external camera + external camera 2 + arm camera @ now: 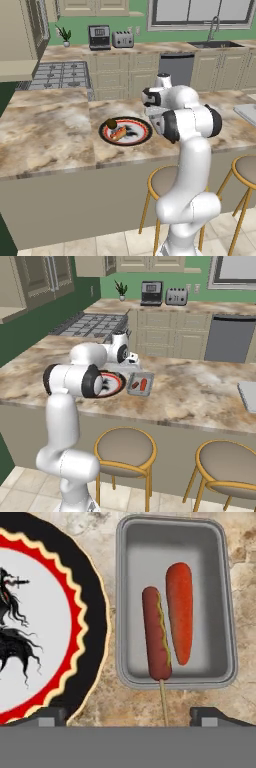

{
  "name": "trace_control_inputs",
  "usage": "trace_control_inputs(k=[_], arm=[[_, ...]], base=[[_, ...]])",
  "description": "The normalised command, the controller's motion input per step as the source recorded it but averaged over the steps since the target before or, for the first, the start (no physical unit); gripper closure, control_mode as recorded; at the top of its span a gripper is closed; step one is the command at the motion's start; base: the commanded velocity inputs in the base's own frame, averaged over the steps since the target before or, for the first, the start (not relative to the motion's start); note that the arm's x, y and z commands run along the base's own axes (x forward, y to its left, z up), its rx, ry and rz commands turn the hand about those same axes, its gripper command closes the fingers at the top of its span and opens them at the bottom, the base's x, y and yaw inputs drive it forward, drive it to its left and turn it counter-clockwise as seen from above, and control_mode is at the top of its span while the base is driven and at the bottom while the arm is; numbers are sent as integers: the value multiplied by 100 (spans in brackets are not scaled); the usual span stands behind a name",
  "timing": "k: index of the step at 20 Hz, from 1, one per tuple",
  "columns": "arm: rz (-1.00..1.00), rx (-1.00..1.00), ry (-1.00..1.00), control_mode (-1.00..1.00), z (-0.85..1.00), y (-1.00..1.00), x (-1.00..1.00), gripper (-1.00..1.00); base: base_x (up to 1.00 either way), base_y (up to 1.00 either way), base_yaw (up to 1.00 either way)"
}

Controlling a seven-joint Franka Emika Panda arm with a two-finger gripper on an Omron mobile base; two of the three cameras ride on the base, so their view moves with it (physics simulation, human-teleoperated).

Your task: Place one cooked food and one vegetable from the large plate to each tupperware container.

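The large plate (142, 133) lies on the island counter and carries a round brown item (111, 123) and a reddish-orange food (118, 133). Just right of it sits one tupperware container (220, 597), holding a corn dog on a stick (156, 632) and a long orange-red vegetable (180, 612) side by side. My gripper (129, 717) hovers above this container's near rim, open, with nothing between its fingertips (47, 716). The second tupperware container (248, 396) lies far to the right on the counter, and what is in it cannot be seen. The plate's rim (95, 612) fills the left of the hand view.
Two round stools (125, 448) stand below the counter's front edge. A stove (60, 75), a toaster (122, 39) and a sink (217, 44) line the back counter. Bare marble counter (200, 386) stretches between the two containers.
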Motion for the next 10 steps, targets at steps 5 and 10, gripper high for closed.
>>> trace_control_inputs(k=[5,10], arm=[[-11,-1,-12,-100,69,100,-56,-100],[-24,10,6,-100,16,95,-66,-100]], base=[[0,0,0],[0,0,0]])
